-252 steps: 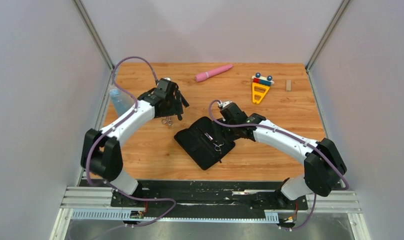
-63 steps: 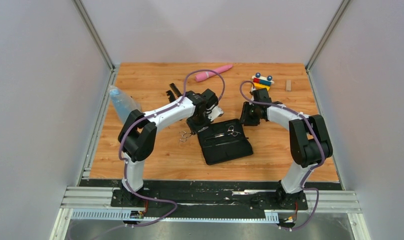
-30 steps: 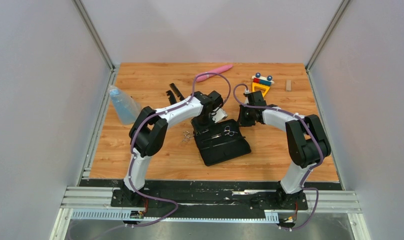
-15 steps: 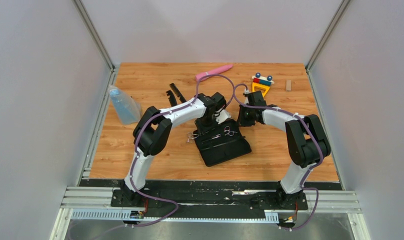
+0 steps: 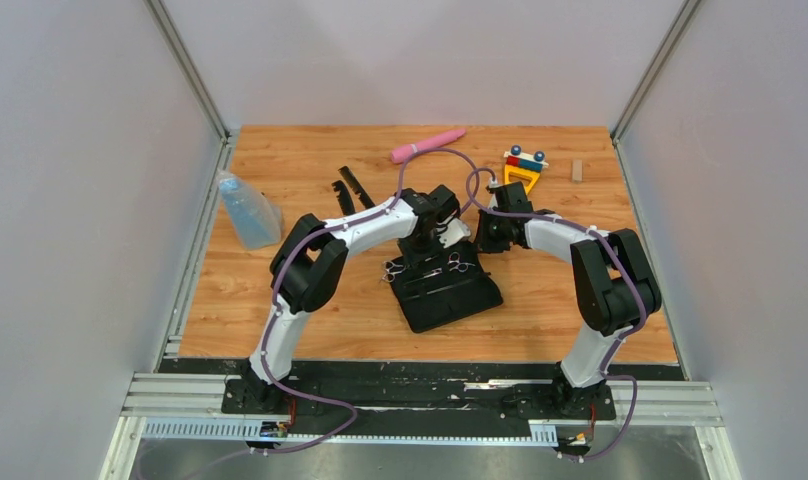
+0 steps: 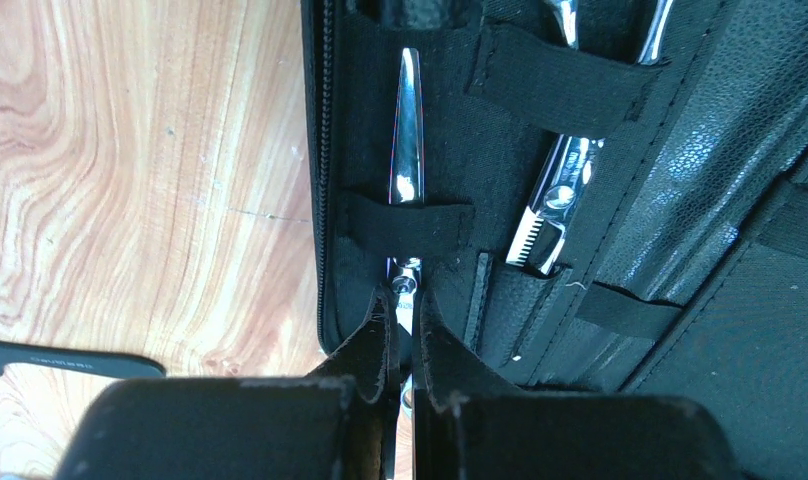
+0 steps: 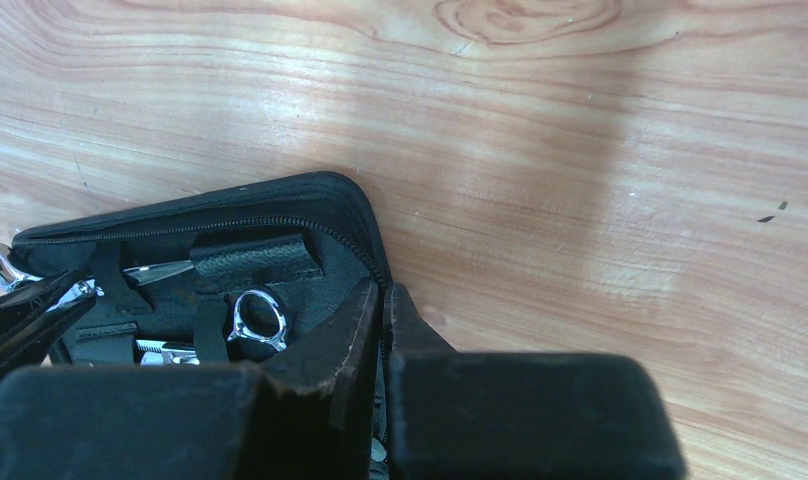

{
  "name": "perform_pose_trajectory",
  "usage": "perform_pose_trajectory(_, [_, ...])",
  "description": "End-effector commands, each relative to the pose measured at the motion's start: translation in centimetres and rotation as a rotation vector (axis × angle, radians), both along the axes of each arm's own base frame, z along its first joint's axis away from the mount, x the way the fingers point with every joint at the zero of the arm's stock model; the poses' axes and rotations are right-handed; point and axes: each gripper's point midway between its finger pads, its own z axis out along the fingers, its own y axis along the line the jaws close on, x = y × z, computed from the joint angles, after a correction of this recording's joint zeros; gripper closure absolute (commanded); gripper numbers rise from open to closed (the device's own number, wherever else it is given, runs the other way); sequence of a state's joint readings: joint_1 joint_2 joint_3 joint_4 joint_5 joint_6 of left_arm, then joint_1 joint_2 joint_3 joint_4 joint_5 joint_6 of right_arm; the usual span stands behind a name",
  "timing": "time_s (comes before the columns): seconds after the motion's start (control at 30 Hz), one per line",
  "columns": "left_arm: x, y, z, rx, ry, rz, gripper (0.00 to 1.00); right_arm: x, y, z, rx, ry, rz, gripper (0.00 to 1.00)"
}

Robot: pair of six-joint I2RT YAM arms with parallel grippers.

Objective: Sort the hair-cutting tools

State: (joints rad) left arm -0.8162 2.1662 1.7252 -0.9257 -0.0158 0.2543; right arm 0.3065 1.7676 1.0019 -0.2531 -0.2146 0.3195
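Note:
A black zip case (image 5: pixel 445 290) lies open at the table's middle. My left gripper (image 6: pixel 402 300) is shut on a pair of silver scissors (image 6: pixel 408 130). Their blade runs under an elastic strap (image 6: pixel 405 225) at the case's left edge, and their ring handles (image 5: pixel 393 268) stick out past that edge. A second pair of scissors (image 6: pixel 555 195) sits strapped in the case, its ring (image 7: pixel 258 318) showing in the right wrist view. My right gripper (image 7: pixel 385 295) is shut on the case's zip rim (image 7: pixel 365 225) at its far right corner. Two black combs (image 5: pixel 347 188) lie on the wood behind the left arm.
A pink wand (image 5: pixel 427 145) lies at the back centre. A yellow toy (image 5: pixel 520 175) and a small wooden block (image 5: pixel 577 171) sit at the back right. A clear bottle (image 5: pixel 245 210) stands at the left edge.
My left gripper has moved right with the scissors, from the wood beside the case onto its left edge, sliding the blade under the strap. The right arm has moved across and down, and is now still.

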Motion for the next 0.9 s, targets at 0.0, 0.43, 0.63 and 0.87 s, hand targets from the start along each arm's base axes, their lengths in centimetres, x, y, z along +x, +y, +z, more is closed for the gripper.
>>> perform_pose_trajectory(0.0, [0.1, -2.4, 0.1, -0.062, -0.007, -0.086, 0.98, -1.1, 1.8, -0.8, 0.048, 0.031, 0.058, 0.97])
perform_pose_trajectory(0.43, [1.6, -3.6, -0.1, -0.090, -0.068, -0.057, 0.88, -1.1, 1.9, -0.5, 0.058, 0.028, 0.060, 0.97])
perform_pose_trajectory(0.63, [1.4, -3.5, 0.5, -0.111, -0.077, -0.029, 0.78, -1.2, 2.0, -0.6, 0.060, 0.032, 0.062, 0.97])
perform_pose_trajectory(0.87, [0.9, -2.5, 3.0, -0.132, -0.116, 0.023, 0.59, -1.2, 2.0, -0.6, 0.065, 0.033, 0.063, 0.97])
